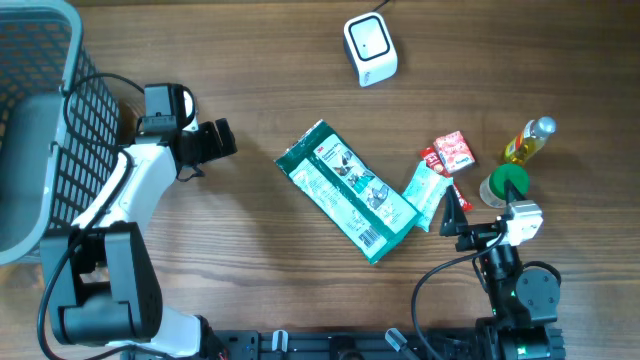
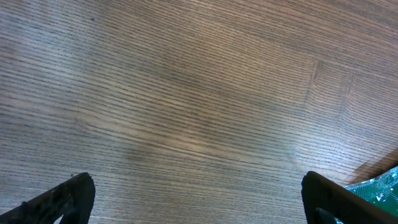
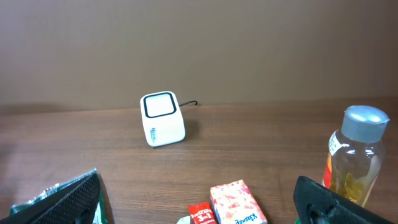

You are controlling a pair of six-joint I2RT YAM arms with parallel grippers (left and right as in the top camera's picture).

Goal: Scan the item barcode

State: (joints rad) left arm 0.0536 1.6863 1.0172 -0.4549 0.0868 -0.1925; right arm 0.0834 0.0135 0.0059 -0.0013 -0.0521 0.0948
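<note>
**Wood table, two open grippers, nothing held**

Wood grain is all that is seen between the fingers (image 2: 68, 196) of the left gripper (image 1: 228, 142) in its own wrist view. The fingers are spread wide apart. Nothing is held and nothing is touched by them. This gripper is placed over the bare table (image 1: 250, 60), just beside the grey basket (image 1: 40, 130), and it is pointed toward the green packet (image 1: 347, 192). Only a corner of that packet (image 2: 380, 185) is seen at the right edge of the left wrist view.

The right gripper (image 1: 452, 215) is also spread wide, and nothing is gripped by it. It is placed near the small packet (image 1: 428, 195), but that packet is not touched.

The green packet is laid flat near the middle of the table, between the two grippers. Its long side is set on a slant, from up-left to down-right in the overhead view. A barcode (image 1: 372, 238) is printed near its lower right end and is turned up.

The white scanner (image 1: 370, 48) is set at the far side of the table, well apart from the green packet. A red box (image 1: 453, 152) and a bottle (image 1: 528, 140) of yellow liquid are seen to the right.
</note>
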